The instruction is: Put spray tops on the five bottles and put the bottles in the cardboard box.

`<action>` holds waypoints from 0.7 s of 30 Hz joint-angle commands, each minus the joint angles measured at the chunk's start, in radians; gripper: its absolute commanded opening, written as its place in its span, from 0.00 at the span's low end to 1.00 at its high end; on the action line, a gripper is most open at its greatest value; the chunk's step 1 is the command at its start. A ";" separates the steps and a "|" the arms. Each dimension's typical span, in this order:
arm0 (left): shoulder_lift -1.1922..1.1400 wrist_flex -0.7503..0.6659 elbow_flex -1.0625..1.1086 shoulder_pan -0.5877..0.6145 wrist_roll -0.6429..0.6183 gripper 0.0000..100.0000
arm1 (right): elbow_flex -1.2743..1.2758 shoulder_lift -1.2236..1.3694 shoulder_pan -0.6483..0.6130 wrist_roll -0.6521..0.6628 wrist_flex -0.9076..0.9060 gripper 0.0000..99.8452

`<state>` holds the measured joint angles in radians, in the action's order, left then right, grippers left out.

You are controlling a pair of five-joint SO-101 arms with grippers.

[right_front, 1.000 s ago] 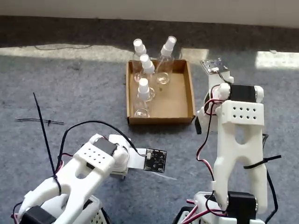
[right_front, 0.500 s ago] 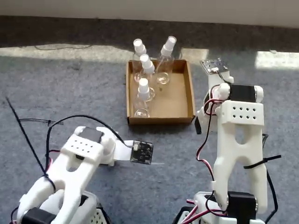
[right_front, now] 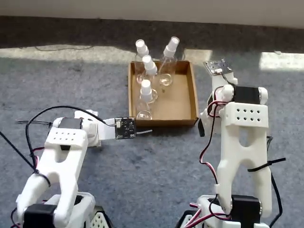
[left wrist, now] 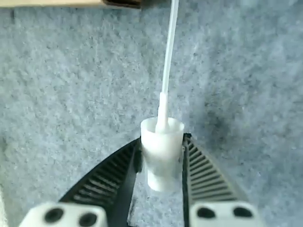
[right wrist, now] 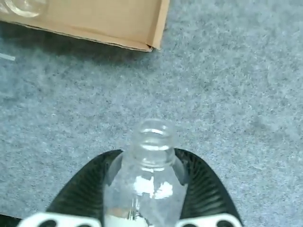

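My left gripper [left wrist: 162, 144] is shut on a white spray top [left wrist: 162, 156], whose thin dip tube [left wrist: 168, 61] points toward the cardboard box [right_front: 194, 90]. In the high view the left arm [right_front: 66, 142] sits just off the box's near left corner, and the tube [right_front: 145, 131] pokes out beside it. My right gripper [right wrist: 149, 158] is shut on a clear uncapped bottle [right wrist: 150, 170], held close to the box's near right corner [right wrist: 154, 33]. Several capped bottles [right_front: 146, 92] stand upright in the box's left and far part.
The box's right half [right_front: 178, 97] has bare floor. The right arm [right_front: 242, 142] stands tall right of the box. A black cable tie [right_front: 38, 123] lies on the grey carpet at the left. A dark strip and a wall run along the far side.
The left arm swung from the near front up toward the box's near left corner, carrying the spray top. The right arm and its bottle stayed put.
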<state>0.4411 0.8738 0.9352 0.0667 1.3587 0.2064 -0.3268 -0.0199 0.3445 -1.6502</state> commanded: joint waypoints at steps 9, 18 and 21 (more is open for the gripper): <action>-0.091 -0.106 -0.045 0.130 0.063 0.29 | -0.005 -0.036 -0.008 -0.008 0.002 0.00; 0.206 -0.009 -0.050 0.189 -0.327 0.30 | -0.004 -0.036 -0.007 -0.006 0.002 0.00; 0.245 0.101 -0.090 0.191 -0.641 0.30 | -0.004 -0.036 -0.005 -0.006 0.002 0.00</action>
<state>0.6038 0.8539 0.9275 0.2463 1.0963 0.2064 -0.3268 -0.0199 0.3429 -1.6502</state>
